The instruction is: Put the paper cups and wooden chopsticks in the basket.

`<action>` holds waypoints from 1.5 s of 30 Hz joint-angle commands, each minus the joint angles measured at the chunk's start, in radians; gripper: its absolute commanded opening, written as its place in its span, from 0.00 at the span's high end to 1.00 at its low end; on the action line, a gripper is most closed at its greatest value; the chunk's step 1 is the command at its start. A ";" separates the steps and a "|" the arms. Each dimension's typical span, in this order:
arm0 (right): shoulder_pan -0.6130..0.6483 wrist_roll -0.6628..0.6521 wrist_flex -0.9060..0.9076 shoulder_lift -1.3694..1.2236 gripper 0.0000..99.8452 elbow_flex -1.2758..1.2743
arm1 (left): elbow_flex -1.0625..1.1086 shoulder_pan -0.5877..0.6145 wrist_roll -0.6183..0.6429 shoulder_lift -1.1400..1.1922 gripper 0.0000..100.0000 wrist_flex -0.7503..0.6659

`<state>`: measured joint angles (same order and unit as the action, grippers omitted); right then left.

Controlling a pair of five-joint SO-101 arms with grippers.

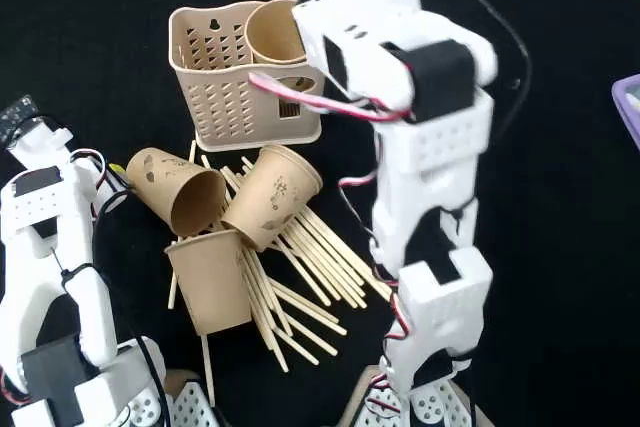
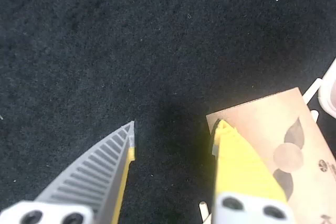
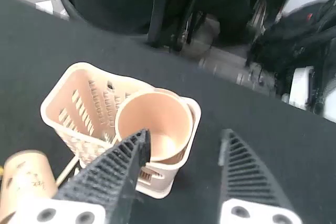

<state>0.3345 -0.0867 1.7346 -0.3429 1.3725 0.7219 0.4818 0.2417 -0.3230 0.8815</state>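
Observation:
A beige slotted basket (image 1: 215, 97) stands at the back of the black table with one paper cup (image 1: 272, 32) upright inside it. Three more paper cups lie in front of it: one on its side at the left (image 1: 178, 190), one tilted in the middle (image 1: 272, 197), one nearer the front (image 1: 210, 282). Wooden chopsticks (image 1: 310, 267) are strewn under and beside them. My left gripper (image 2: 174, 127) is open low over the cloth, its yellow finger beside the left cup's base (image 2: 278, 135). My right gripper (image 3: 185, 135) hangs open above the basket (image 3: 68, 103) and its cup (image 3: 152, 124).
The right arm (image 1: 420, 147) rises tall over the table's middle and right, hiding the basket's right side. A purple object (image 1: 628, 107) pokes in at the right edge. In the right wrist view, chairs and bags stand beyond the table's far edge.

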 commanded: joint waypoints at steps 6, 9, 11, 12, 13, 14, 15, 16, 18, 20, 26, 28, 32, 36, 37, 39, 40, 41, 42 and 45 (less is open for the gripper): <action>-0.008 -0.012 0.032 0.326 0.84 -0.478 | -0.019 0.012 0.005 -0.009 0.76 -0.012; 0.015 -0.084 0.011 0.486 0.82 -0.835 | -0.019 0.007 0.005 -0.009 0.76 -0.012; 0.037 -0.135 -0.061 0.581 0.81 -1.075 | -0.021 0.005 0.005 -0.011 0.76 -0.012; 0.051 -0.153 -0.126 0.627 0.81 -1.190 | -0.021 0.007 0.005 -0.011 0.76 -0.012; 0.066 -0.170 -0.196 0.671 0.81 -1.303 | -0.021 0.008 0.005 -0.011 0.76 -0.012; 0.083 -0.187 -0.269 0.707 0.81 -1.408 | -0.021 0.010 0.005 -0.011 0.76 -0.012; 0.103 -0.207 -0.342 0.742 0.81 -1.511 | -0.021 0.012 0.005 -0.011 0.76 -0.012; 0.123 -0.224 -0.419 0.766 0.81 -1.607 | -0.021 0.012 0.005 -0.011 0.76 -0.012; 0.149 -0.252 -0.549 0.783 0.80 -1.751 | -0.021 0.013 0.005 -0.011 0.76 -0.012; 0.155 -0.259 -0.652 0.766 0.76 -1.847 | -0.021 0.013 0.005 -0.009 0.76 -0.012; 0.167 -0.264 -0.704 0.671 0.68 -1.879 | -0.021 0.012 0.005 -0.011 0.76 -0.012; 0.181 -0.269 -0.706 0.647 0.70 -1.874 | -0.021 0.012 0.005 -0.011 0.76 -0.012; 0.213 -0.330 -0.706 0.616 0.71 -1.870 | -0.021 0.012 0.005 -0.011 0.76 -0.012; 0.229 -0.427 -0.697 0.581 0.72 -1.873 | -0.021 0.012 0.005 -0.011 0.76 -0.012; 0.229 -0.440 -0.697 0.568 0.72 -1.874 | -0.021 0.012 0.005 -0.011 0.76 -0.012; 0.227 -0.463 -0.680 0.541 0.72 -1.871 | -0.021 0.012 0.005 -0.011 0.76 -0.012; 0.230 -0.470 -0.666 0.532 0.72 -1.870 | -0.021 0.012 0.005 -0.011 0.76 -0.012; 0.233 -0.471 -0.654 0.526 0.72 -1.870 | -0.021 0.012 0.005 -0.011 0.76 -0.012; 0.235 -0.471 -0.641 0.522 0.72 -1.870 | -0.021 0.012 0.005 -0.011 0.76 -0.012; 0.261 -0.460 -0.577 0.544 0.72 -1.871 | -0.021 0.012 0.005 -0.011 0.76 -0.012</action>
<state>0.5616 -0.5439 1.1070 0.1803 -0.5040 0.7219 0.4849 0.2417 -0.3230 0.8815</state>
